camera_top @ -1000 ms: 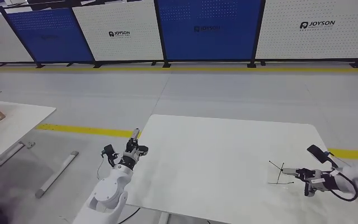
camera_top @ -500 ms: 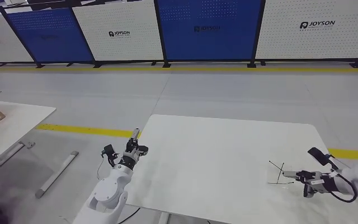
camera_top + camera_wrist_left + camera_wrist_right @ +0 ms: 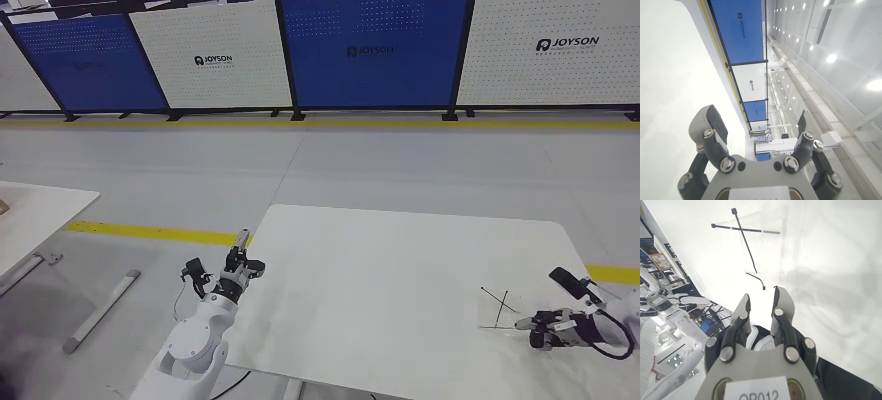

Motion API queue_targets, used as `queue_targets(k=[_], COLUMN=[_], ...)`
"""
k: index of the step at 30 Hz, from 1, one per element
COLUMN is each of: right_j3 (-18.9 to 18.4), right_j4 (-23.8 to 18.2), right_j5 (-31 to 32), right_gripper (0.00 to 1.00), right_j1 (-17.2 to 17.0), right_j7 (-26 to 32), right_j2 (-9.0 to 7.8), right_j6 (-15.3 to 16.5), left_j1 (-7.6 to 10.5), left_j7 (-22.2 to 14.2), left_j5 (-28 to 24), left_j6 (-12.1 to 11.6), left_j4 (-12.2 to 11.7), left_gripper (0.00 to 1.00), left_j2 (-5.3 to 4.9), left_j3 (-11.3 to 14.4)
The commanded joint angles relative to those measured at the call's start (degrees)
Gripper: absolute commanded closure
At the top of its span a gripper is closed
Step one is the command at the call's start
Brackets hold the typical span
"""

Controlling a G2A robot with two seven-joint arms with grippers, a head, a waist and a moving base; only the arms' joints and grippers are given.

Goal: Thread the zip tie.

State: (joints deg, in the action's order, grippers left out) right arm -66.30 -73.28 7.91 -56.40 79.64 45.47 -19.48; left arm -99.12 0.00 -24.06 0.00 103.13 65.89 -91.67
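Two black zip ties (image 3: 742, 230) lie crossed on the white table (image 3: 829, 256). A third, curved zip tie (image 3: 756, 277) lies nearer, its head just off my right gripper's fingertips. My right gripper (image 3: 762, 292) is open, low over the table, with nothing between its fingers. From above, the zip ties (image 3: 495, 306) are near the table's right front corner, with the right gripper (image 3: 522, 323) just to their right. At the table's left edge, my left gripper (image 3: 240, 240) points level, toward the back. In its wrist view the left gripper (image 3: 759, 113) is wide open and empty.
The table's right and front edges run close to the right arm. The wide middle of the table (image 3: 400, 280) is bare white. Blue and white partition panels (image 3: 370, 50) stand across the floor behind the table.
My right gripper has come down a little toward the table. The left arm has not moved.
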Motion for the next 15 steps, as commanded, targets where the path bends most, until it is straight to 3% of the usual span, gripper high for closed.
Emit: queue_targets(k=[1, 7, 15], right_j3=[0.47, 1.9, 3.39], right_j4=[0.59, 2.27, 4.03], right_j5=[0.2, 0.16, 0.91], right_gripper=[0.73, 0.8, 0.79], right_j1=[0.52, 2.18, 4.03], right_j7=[0.0, 0.0, 0.0], right_j2=[0.04, 0.28, 0.7], right_j6=[0.0, 0.0, 0.0], left_j1=[0.0, 0.0, 0.0], left_j7=[0.0, 0.0, 0.0], left_j5=[0.0, 0.0, 0.0], left_j6=[0.0, 0.0, 0.0], left_j4=[0.0, 0.0, 0.0], left_gripper=[0.0, 0.0, 0.0], left_j2=[0.0, 0.0, 0.0], left_j3=[0.0, 0.0, 0.0])
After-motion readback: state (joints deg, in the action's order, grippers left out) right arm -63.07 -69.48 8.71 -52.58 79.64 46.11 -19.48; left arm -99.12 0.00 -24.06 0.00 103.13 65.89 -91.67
